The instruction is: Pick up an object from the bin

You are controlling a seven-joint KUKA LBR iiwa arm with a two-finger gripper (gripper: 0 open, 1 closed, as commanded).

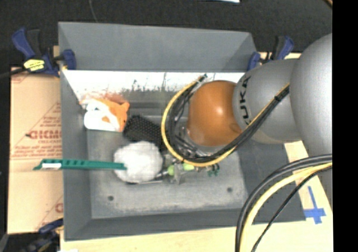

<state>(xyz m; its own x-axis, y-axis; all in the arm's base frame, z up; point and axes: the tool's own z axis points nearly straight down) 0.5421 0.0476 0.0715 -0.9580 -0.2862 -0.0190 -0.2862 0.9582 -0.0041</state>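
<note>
I am watching the grey bin [78, 200], where the arm's orange cover [210, 114] is hiding the middle and a white fluffy ball [137, 162] is lying mid-floor to its left. The pincer [178, 174] is sitting just beside the ball, and I cannot tell whether it is apart or together. I am fearing the soft ball may squash aside, dragging along the green stick [78, 163] touching it.

Grey bin [168, 198] floor: white fluffy ball [139, 162], green stick [78, 163], black brush [142, 129], orange-white toy [106, 114]; all left half.
</note>
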